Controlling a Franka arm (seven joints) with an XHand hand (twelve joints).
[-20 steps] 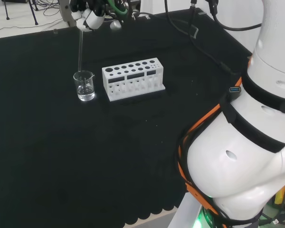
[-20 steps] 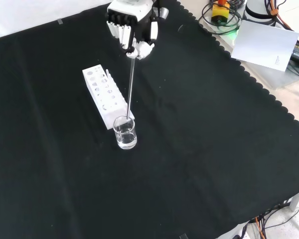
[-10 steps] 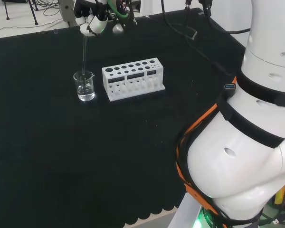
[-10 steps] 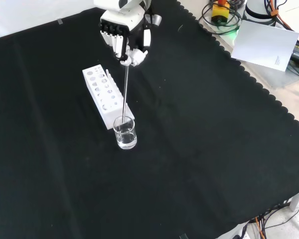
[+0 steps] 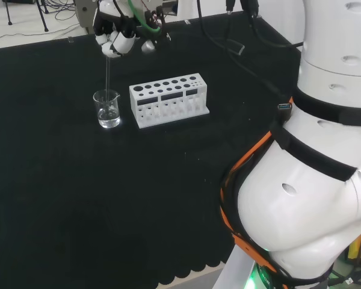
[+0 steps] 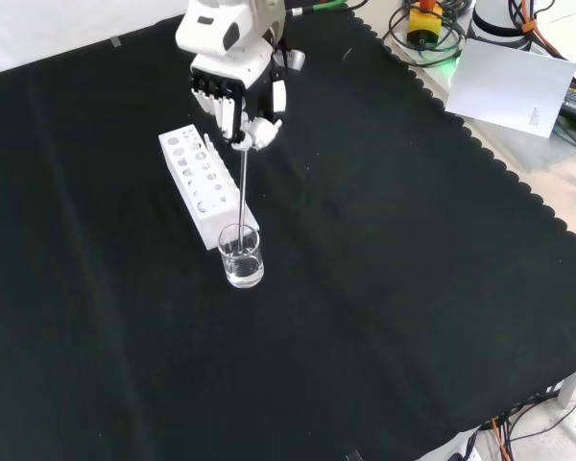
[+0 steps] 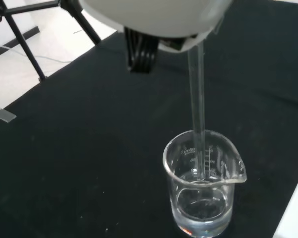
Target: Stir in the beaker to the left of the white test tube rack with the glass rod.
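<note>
Black cloth covers the bench, scalloped along its edge at the front view's right. White arm links fill the right of the head view. White test tube rack lies well in from the cloth's far edge in the head view, long side across that view; in the front view it runs diagonally, nearer the cloth's top-left corner than its scalloped edge. Hand hangs above the rack's far end in the front view, and in the head view sits near the cloth's far edge, above and slightly right of the beaker. Its fingers are curled, pinching the top of the glass rod. Rod runs down close to upright from the fingertips into the beaker; in the head view the rod drops straight into the beaker's mouth. Beaker stands upright just beside the rack's left end in the head view, a small gap between them; in the front view it is at the rack's near end, almost touching. Wrist view: clear beaker with a pour spout holds a shallow layer of clear liquid; rod enters the mouth and its lower end hangs just above the liquid. A corner of the rack shows just beside the beaker.
</note>
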